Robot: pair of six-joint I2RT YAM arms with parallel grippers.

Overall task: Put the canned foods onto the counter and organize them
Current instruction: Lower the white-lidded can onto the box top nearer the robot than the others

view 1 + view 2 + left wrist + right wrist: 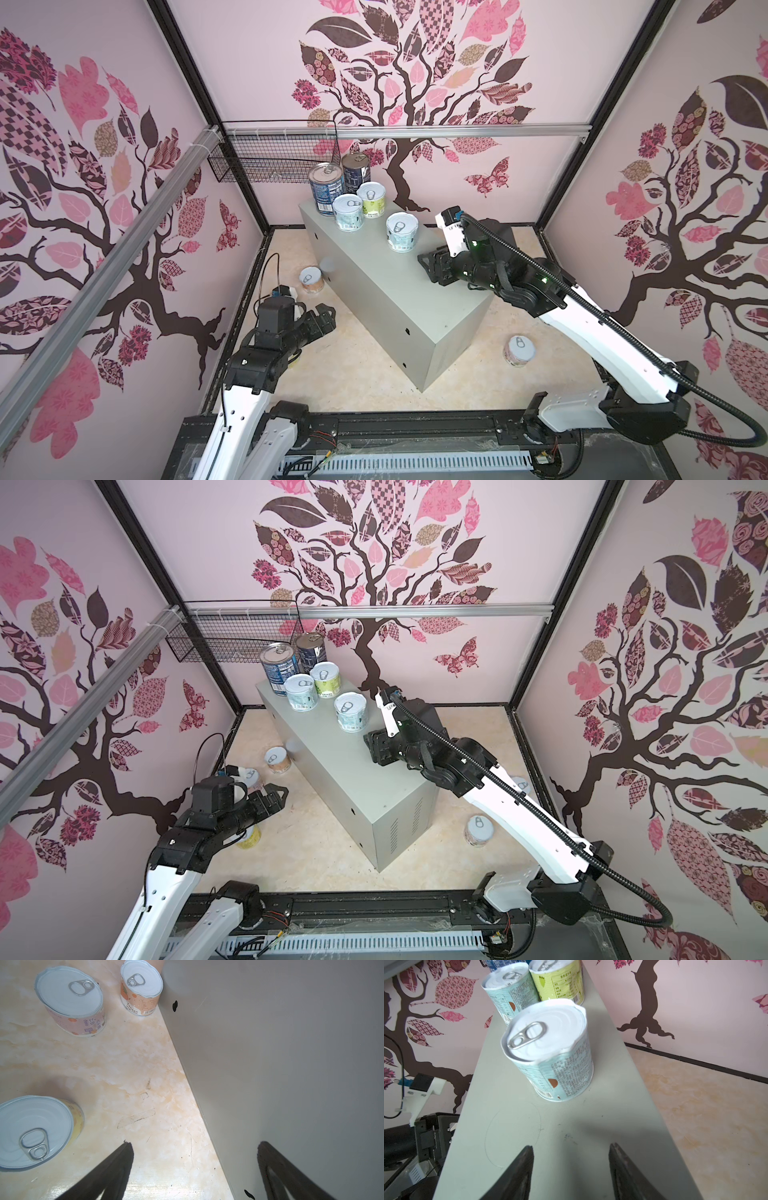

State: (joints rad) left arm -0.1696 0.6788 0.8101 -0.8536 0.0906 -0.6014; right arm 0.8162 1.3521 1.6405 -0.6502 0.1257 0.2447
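pink tree-patterned walls (249,62) enclose a marbled beige floor (357,374); a black wire basket (270,162) hangs at the back.

The long flat-topped metal box counter (399,291) is pale grey-green, its side dotted with small dark holes; two tall cylindrical cans (326,191) have dark-blue labels and silver tops; among the short white-lidded tins, a pale-blue can (401,232), a lime-green can (372,201), a peach can (76,1020), a yellow can (39,1128); the marbled floor (353,374) is cream; the walls (249,62) are pale pink with brown-and-pink patterned trees.
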